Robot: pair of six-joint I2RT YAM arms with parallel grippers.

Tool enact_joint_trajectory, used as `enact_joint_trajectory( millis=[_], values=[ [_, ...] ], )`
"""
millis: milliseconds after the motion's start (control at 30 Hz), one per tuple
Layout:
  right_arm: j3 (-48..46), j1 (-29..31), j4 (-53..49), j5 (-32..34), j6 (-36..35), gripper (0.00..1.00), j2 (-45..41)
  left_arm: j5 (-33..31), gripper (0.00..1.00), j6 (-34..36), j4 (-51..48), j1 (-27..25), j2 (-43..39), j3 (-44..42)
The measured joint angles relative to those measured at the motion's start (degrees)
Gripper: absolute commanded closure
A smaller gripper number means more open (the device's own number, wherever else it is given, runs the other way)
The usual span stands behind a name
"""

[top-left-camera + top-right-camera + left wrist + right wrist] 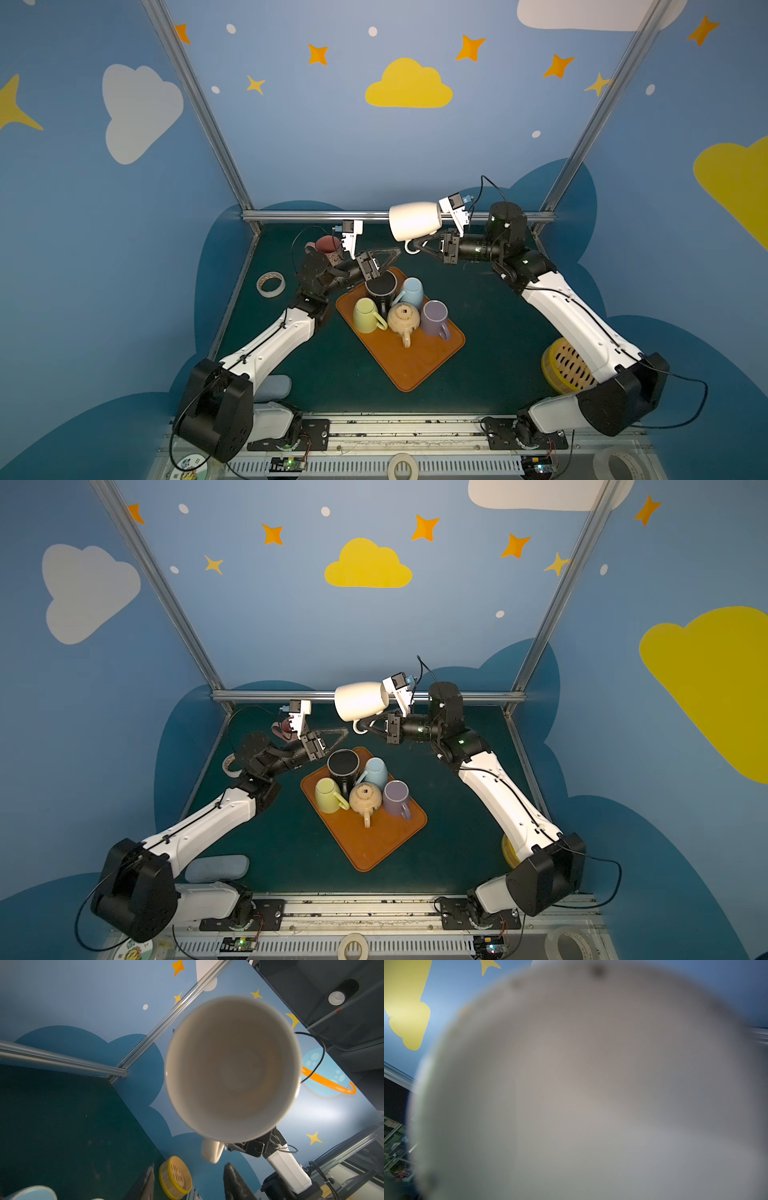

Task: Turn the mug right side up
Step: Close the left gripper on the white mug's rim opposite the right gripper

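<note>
In air over far part of table, in both top views: white mug [415, 220] [359, 700], glossy ceramic, round w/ slight taper, lying on its side, mouth toward left arm, loop handle hanging below. Right claw [417, 245] [366, 725] pinched tight on that handle; mug body just above the black fingers, close in front of right wrist cam. Left claw [390, 262] [338, 741] lower, apart from white mug, jaws parted w/ nothing between, near far rim of matte black mug [380, 286]. Black mug on smooth orange tray [415, 365] w/ 3 more mugs: pale blue mug [411, 291], yellow-green mug [365, 316], purple mug [434, 318], plus 1 beige rounded vessel [403, 318], speckled. Only in left wrist view: straight look into white mug [232, 1068], pale bare inside, thin round rim, and 2 dark fingers [232, 1182] w/ a gap. In right wrist view: mostly big grey blur of white mug [591, 1095], no detail. Only in top views: tape roll [271, 284] on dark green table [478, 353]. Slatted yellow steamer [565, 370] [175, 1178] near right arm.
</note>
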Motion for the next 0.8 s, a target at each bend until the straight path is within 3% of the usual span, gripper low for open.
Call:
enact_joint_trajectory(
  millis=[267, 800],
  values=[
    [0.2, -0.8, 3.7, -3.3, 2.3, 1.00, 2.8, 2.3, 0.50, -1.5, 2.2, 0.3, 3.4, 4.5],
    [0.9, -1.3, 9.1, -7.5, 6.1, 1.00, 5.0, 5.5, 0.66, -2.5, 4.9, -0.7, 6.2, 7.0]
  ],
)
